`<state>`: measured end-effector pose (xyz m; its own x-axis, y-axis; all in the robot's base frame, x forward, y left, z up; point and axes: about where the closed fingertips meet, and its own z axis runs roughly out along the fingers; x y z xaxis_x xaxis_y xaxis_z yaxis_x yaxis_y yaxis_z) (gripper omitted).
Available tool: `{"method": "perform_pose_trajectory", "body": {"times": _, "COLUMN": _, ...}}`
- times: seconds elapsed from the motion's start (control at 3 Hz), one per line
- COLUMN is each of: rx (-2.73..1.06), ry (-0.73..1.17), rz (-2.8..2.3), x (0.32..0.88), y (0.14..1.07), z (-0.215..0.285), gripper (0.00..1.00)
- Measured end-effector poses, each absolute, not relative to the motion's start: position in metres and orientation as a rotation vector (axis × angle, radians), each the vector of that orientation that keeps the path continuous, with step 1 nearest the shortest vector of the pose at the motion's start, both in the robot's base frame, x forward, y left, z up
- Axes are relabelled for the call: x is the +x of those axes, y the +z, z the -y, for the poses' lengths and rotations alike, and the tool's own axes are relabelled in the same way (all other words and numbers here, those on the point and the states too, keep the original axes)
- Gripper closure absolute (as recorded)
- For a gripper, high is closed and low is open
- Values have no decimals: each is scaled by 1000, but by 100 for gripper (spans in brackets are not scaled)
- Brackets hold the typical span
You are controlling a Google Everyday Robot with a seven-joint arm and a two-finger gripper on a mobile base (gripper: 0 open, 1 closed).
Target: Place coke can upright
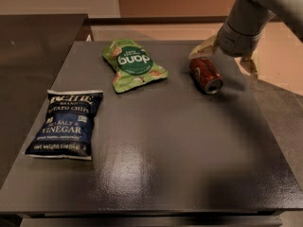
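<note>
Coke can (206,74) lies on its side, long axis angled front-right, just in front of the hovering wide-open gripper (223,63)

Arm (267,1) cut off at top-R edge; gripper (223,64), spread at far end of coke can (206,74), partly hides it.

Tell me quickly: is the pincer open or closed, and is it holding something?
Pincer: open, holding nothing, at the far right just over the coke can, which lies on its side.
</note>
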<state>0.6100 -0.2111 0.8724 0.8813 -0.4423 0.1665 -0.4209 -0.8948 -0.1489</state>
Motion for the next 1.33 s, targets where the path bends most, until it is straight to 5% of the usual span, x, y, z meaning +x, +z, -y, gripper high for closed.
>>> {"method": "perform_pose_trajectory", "body": {"times": 1.33, "rx": -2959, "ry": -211, "rz": -495, "x": 597, "y": 847, "z": 175, "gripper": 0}}
